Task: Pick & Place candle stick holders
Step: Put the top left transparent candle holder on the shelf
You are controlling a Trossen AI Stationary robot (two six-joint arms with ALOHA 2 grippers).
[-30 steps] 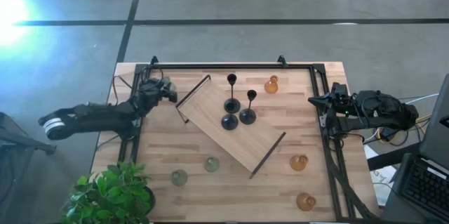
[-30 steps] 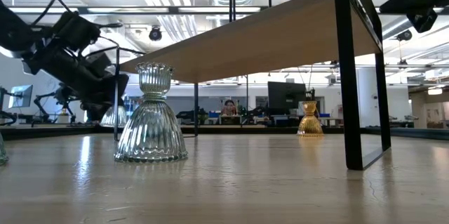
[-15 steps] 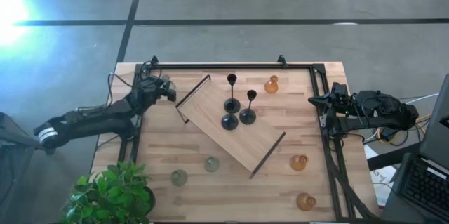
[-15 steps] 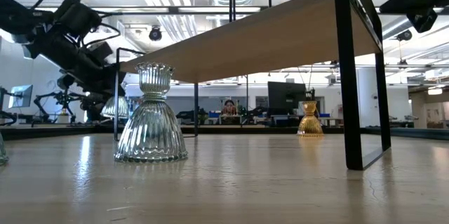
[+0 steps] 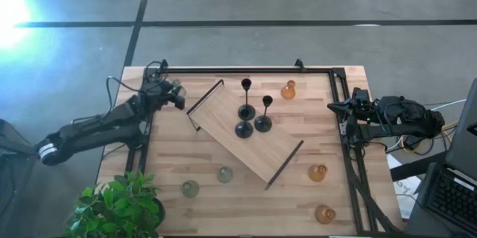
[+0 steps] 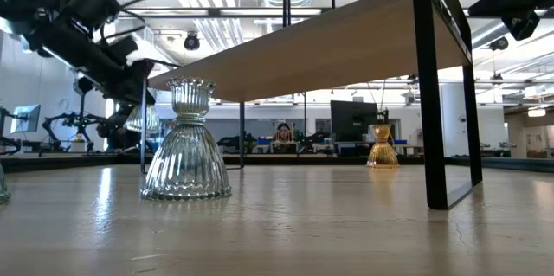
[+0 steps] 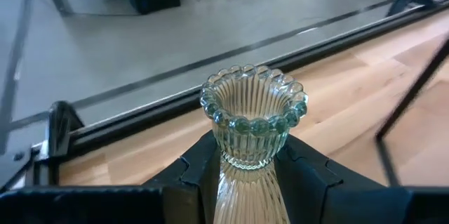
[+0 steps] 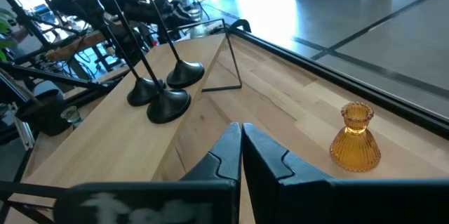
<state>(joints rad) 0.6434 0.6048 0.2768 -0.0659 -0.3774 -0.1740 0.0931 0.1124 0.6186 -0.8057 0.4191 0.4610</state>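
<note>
Green glass holder [image 7: 252,122] sits clamped in the left jaws [image 7: 247,175] near the desk's far-left corner; next, set it on the wooden board [image 5: 246,145]. Right jaws [image 8: 240,147] closed, empty.

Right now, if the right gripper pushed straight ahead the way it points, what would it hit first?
Probably the wooden board and its three black holders. The shut right gripper aims there; the amber holder sits off to one side. Depth is uncertain.
</note>
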